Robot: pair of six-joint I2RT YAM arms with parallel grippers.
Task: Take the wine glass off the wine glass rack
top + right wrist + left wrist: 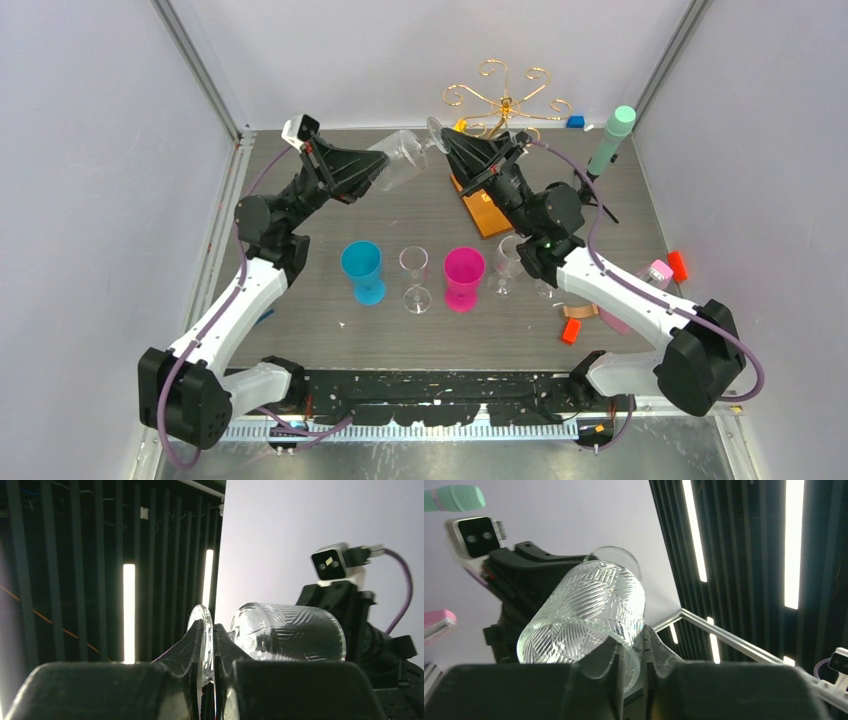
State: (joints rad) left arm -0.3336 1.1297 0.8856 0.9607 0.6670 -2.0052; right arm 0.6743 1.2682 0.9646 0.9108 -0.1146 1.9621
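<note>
A clear ribbed wine glass (404, 155) hangs on its side in the air between my two grippers, in front of the gold wire wine glass rack (505, 100) on its orange-brown wooden base (487, 212). My left gripper (385, 162) is shut on the rim of the glass bowl (589, 610), which shows between its fingers in the left wrist view (631, 652). My right gripper (447, 140) is shut on the glass's flat round foot (202, 622), pinched between its fingers (209, 640), with the bowl (290, 632) to the left of them. The glass is clear of the rack's arms.
On the table stand a blue cup (362, 270), a clear wine glass (414, 278), a pink cup (463, 277) and another clear glass (508, 262). A black tripod with a mint-green cylinder (612, 140) stands at the back right. Small orange, red and pink items (655, 272) lie at the right.
</note>
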